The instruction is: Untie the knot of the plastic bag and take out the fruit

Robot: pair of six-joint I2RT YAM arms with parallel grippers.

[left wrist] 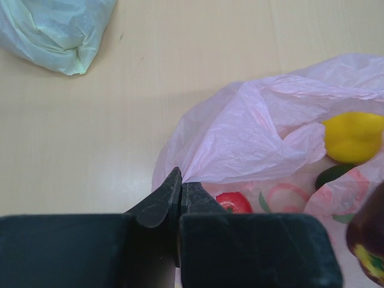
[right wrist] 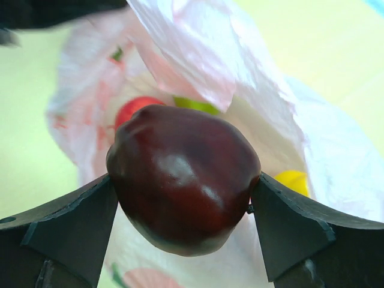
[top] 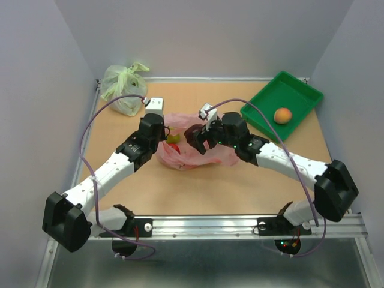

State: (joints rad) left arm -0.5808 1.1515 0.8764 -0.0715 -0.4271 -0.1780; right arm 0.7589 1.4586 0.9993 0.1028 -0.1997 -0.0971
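Observation:
The pink plastic bag (top: 187,155) lies open at the table's middle; no knot shows. My left gripper (top: 168,134) is shut on the bag's left edge (left wrist: 198,157), pinching the pink plastic. My right gripper (top: 201,139) is shut on a dark purple fruit (right wrist: 183,177) and holds it just above the bag's mouth. Inside the bag I see a yellow fruit (left wrist: 354,137), a red fruit (left wrist: 234,202) and a dark green fruit (left wrist: 333,175). An orange-peach fruit (top: 282,114) lies in the green tray (top: 264,108).
A pale green tied bag (top: 123,87) sits at the table's back left, also in the left wrist view (left wrist: 54,33). The green tray stands at the back right. Grey walls close in the table on three sides.

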